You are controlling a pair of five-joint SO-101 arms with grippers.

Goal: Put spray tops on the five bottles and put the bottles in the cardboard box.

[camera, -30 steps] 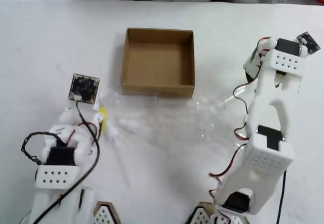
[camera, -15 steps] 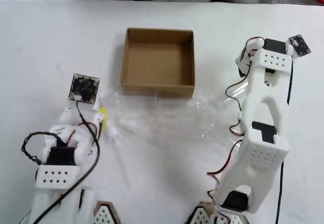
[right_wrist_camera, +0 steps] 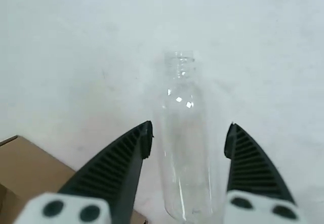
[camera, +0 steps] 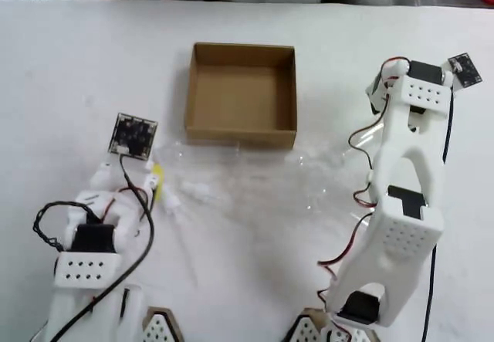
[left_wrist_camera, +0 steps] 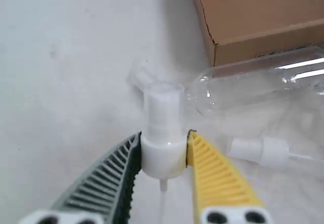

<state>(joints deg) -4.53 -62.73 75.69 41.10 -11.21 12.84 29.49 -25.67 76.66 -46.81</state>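
Spray top (left_wrist_camera: 163, 148), white, sits pinched between the left jaws, at 7 o'clock from the cardboard box (camera: 241, 95). Right jaws stand spread either side of an uncapped clear bottle (right_wrist_camera: 185, 148) on the desk (camera: 77, 64), at 3 o'clock from the box.

Our left arm (camera: 86, 253) sits folded low at the near left corner of the table (camera: 69, 56). Its left gripper (left_wrist_camera: 163, 142) is pinched tight on a spray top (left_wrist_camera: 162, 153), grey and yellow jaws either side. Our right arm (camera: 405, 203) stretches from the near edge up the right side, with the right gripper (right_wrist_camera: 188, 131) spread wide, pointing down.
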